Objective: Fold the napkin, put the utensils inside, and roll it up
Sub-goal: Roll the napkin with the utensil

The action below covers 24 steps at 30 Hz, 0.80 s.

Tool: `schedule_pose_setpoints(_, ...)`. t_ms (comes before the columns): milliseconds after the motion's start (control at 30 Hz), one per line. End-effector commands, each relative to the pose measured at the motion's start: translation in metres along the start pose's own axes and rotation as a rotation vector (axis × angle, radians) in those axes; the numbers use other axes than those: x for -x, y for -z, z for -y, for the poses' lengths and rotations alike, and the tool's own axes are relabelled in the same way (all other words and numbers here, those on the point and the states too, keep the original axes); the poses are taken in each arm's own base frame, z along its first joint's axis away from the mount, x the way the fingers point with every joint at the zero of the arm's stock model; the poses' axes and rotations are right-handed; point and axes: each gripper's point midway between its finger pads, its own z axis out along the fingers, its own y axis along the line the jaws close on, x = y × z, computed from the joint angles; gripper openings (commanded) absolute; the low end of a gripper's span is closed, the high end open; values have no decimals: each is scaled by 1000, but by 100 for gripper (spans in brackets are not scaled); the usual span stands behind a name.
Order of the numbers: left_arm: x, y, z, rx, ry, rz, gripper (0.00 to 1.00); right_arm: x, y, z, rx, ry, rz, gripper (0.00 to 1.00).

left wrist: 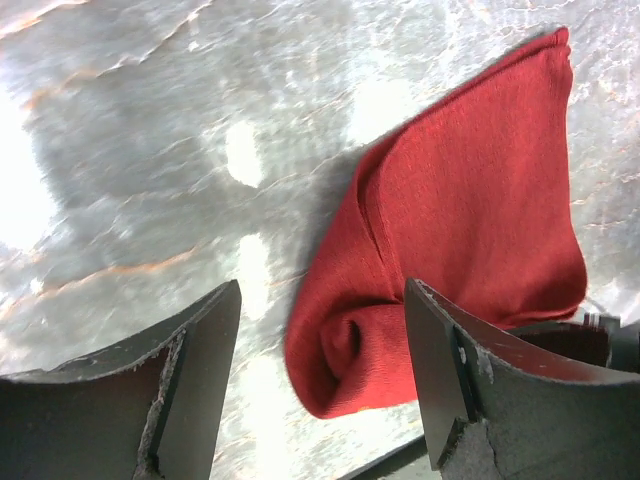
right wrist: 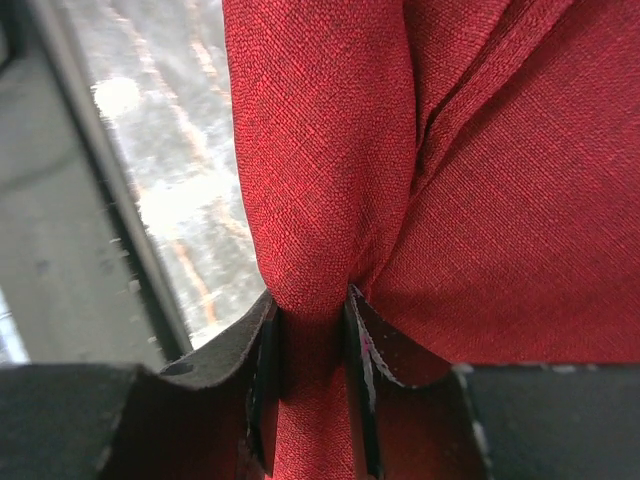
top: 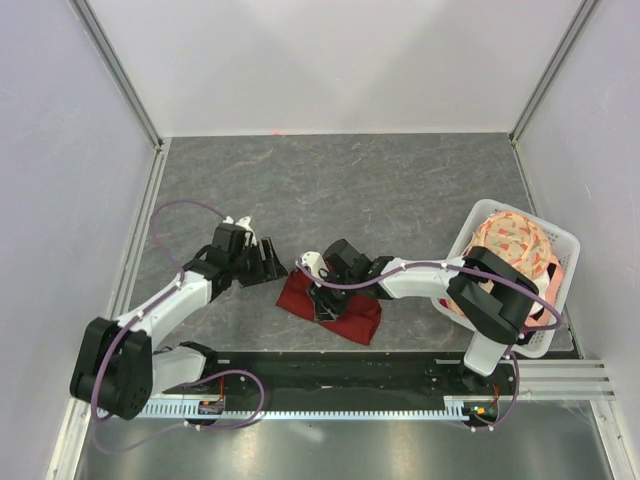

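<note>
Currently: right tool (right wrist: 310,310) clamped on the napkin (top: 345,315); left tool (left wrist: 322,290) open.
The grey stone-pattern table (top: 400,190) carries a white basket (top: 563,240) at its 4 o'clock edge, holding a floral cloth (top: 510,245). The dark red napkin lies bunched and partly folded toward 6 o'clock from the table centre. The right tool pinches a rolled fold of the napkin between its closed fingers. The left tool sits just beside the napkin at its 9 o'clock, jaws spread, gripping nothing.

Napkin (left wrist: 470,200): plain dark red, fine weave. Table (top: 400,190): grey marbled, faint orange veins. Basket (top: 540,222): white. Cloth (top: 510,245) inside: peach and cream, pattern possibly floral, too small to tell. Cables (top: 185,203): purple.
</note>
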Motion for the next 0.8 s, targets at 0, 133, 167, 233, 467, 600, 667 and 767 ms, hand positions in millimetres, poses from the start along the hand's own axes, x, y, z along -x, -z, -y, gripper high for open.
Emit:
schedule_pose_setpoints(0,0,8,-6,-4,4,79,73,-38,-2,-21,236,-141,-117,34)
schedule_pose_setpoints(133,-15,6,4,-90,17,42,72,-34,-1,-20,329,-220,-130,34)
schedule_pose_setpoints(167,-14,5,8,-115,17,49,72,-36,-1,-23,364,-240,-144,34)
schedule_pose_setpoints(233,-23,4,11,-157,27,28,72,-31,2,-18,385,-270,-149,34)
schedule_pose_setpoints(467,-34,-5,18,-242,25,2,70,-32,1,-5,448,-364,-209,34)
schedule_pose_setpoints(600,-40,-14,14,-226,30,-36,65,-35,-2,2,449,-399,-229,34)
schedule_pose_setpoints(667,-42,-16,12,-221,28,-46,59,-37,-4,4,448,-412,-240,34)
schedule_pose_setpoints(767,-47,-20,8,-206,33,-69,46,-36,-6,8,448,-425,-242,35)
